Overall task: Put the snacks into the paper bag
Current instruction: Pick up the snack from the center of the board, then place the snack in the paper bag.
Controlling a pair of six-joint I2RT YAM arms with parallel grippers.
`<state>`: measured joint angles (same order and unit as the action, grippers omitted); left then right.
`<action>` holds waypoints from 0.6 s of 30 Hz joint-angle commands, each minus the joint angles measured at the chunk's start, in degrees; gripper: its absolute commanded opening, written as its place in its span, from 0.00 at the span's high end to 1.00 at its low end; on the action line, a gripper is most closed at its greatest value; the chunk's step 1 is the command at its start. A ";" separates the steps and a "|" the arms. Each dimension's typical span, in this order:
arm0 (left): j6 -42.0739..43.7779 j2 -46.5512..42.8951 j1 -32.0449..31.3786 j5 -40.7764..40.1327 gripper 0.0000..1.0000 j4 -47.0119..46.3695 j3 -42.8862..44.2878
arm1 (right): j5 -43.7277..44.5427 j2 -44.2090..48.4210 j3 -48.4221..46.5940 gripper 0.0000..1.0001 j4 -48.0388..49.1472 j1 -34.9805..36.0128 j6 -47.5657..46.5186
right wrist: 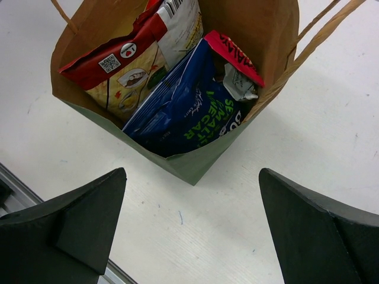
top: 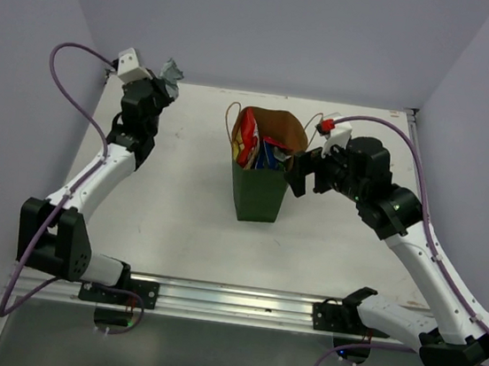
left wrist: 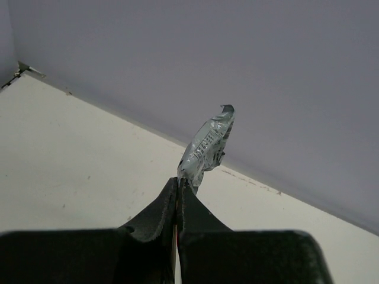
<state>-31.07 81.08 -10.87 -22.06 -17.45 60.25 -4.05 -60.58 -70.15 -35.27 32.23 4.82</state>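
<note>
Two arms work over one white table (top: pixel 177 219), and the paper bag (top: pixel 256 193) stands upright near its middle, dark green outside and brown inside, with its mouth open. Its thin tan handles (right wrist: pixel 314 41) fall outward over the rim. Inside the bag, on its left side, leans the large white, red and yellow chip bag (top: pixel 248 134), the biggest of the snacks. A blue packet (right wrist: pixel 177 112) with green and white lettering lies against it, filling the middle of the bag. A smaller packet with a red edge (right wrist: pixel 237 56) is tucked in at the bag's right wall, and a crumpled pale scrap of wrapper (right wrist: pixel 240 83) lies just under it. The right gripper (top: pixel 303 174) hangs just beside the bag's right side, about level with the rim. Its jaws are spread wide with nothing between them, and whether a finger touches the paper cannot be told. The left gripper (top: pixel 161 83) is well apart from the bag, off to its left and farther back, close to the rear wall. Its fingers are pinched tight on the lower end of a silver-grey foil packet (left wrist: pixel 207 145), the smallest item. The packet juts out past the fingertips.
</note>
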 commanded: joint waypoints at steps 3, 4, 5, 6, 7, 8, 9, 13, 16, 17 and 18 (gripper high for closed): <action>10.40 -5.66 0.50 5.96 1.00 10.85 8.29 | -1.48 0.46 -0.86 0.02 2.22 0.03 -1.30; 11.11 -6.19 0.50 6.94 1.00 11.38 8.91 | -1.57 0.55 -0.87 0.02 2.22 -0.06 -1.30; 11.73 -7.24 0.50 7.90 1.00 11.91 10.23 | -1.57 0.63 -0.87 0.01 2.31 -0.06 -1.39; 12.26 -7.69 0.50 8.78 1.00 12.35 10.94 | -1.66 0.72 -0.78 0.01 2.31 0.03 -1.39; 12.61 -8.12 0.50 10.36 1.00 13.40 11.64 | -1.75 0.90 -0.69 0.01 2.22 0.03 -1.39; 13.31 -8.56 0.50 10.98 1.00 14.02 12.34 | -1.83 1.07 -0.52 0.02 2.31 0.03 -1.39; 13.49 -9.18 0.50 11.60 1.00 14.63 14.18 | -1.83 1.07 -0.43 0.01 2.31 -0.06 -1.30; 15.86 -10.85 0.41 16.94 1.00 16.83 17.97 | -2.01 1.60 -0.16 0.02 2.40 0.03 -1.30; 17.61 -11.47 0.41 21.78 1.00 19.45 21.13 | -2.10 1.69 0.01 0.02 2.48 -0.06 -1.39; 17.97 -11.56 0.33 23.89 1.00 19.74 22.36 | -2.18 1.69 0.10 0.01 2.57 0.03 -1.39; 18.41 -11.90 0.15 25.30 1.00 20.00 22.80 | -2.45 1.69 0.10 0.01 2.66 -0.06 -1.30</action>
<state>-16.43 70.91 -10.90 -4.38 0.25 79.42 -5.41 -60.23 -70.04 -35.05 32.23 4.25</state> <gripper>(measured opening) 0.012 0.985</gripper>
